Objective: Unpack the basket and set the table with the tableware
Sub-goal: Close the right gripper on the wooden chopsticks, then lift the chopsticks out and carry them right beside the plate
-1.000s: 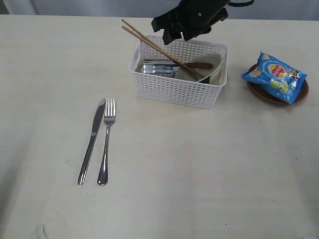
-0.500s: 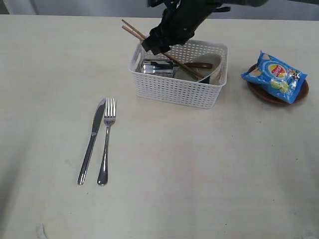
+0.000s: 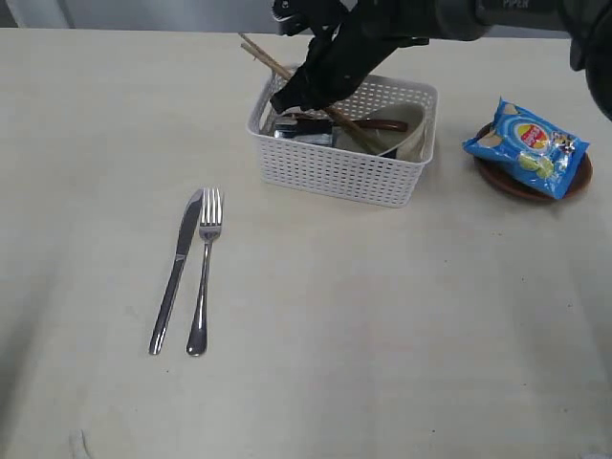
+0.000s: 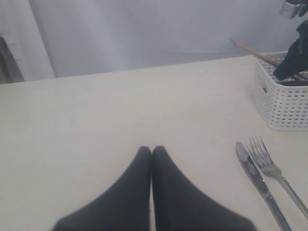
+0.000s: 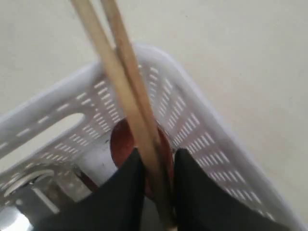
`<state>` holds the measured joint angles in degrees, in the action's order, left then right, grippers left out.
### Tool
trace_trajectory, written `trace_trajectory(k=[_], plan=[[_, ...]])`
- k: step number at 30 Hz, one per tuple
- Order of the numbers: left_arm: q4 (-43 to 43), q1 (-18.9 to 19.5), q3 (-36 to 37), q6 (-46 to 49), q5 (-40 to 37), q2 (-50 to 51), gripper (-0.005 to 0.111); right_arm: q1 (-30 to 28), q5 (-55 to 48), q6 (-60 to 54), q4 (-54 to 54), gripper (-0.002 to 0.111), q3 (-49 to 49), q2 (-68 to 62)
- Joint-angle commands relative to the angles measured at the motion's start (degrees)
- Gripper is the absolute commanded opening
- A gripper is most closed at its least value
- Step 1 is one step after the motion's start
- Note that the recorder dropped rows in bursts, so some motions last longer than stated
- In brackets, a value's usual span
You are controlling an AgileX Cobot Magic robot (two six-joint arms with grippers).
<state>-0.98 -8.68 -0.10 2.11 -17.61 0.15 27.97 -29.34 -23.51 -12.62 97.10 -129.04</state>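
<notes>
Tableware partly set: knife [image 3: 177,273] and fork [image 3: 204,273] lie side by side on the table [image 3: 96,143], left of the basket [image 3: 335,167].
Left gripper [image 4: 151,156] is pressed shut and empty. Right gripper [image 5: 158,161] pinches the chopsticks [image 3: 263,55] at the basket, where cup [image 3: 292,129], spoon [image 3: 382,125] and bowl [image 3: 413,134] sit half hidden. A snack bag [image 3: 526,139] covers most of the plate [image 3: 507,182].

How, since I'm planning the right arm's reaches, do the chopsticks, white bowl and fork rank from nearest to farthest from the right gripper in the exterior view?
From the right gripper:
1. chopsticks, between its fingertips at the left end of the basket.
2. white bowl, inside the basket's right end.
3. fork, out on the table, front left.
</notes>
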Motion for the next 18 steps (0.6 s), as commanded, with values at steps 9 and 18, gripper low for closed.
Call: trace_trajectory(k=[9,18], plan=[[-0.3,0.1,0.1,-0.2,0.5,-0.2,0.000,0.3,-1.0,-0.3,1.6,-0.001,0.3,1.1],[-0.3,0.1,0.1,-0.2,0.5,-0.2,0.000,0.3,-1.9,-0.3,2.2,-0.001,0.3,7.7]])
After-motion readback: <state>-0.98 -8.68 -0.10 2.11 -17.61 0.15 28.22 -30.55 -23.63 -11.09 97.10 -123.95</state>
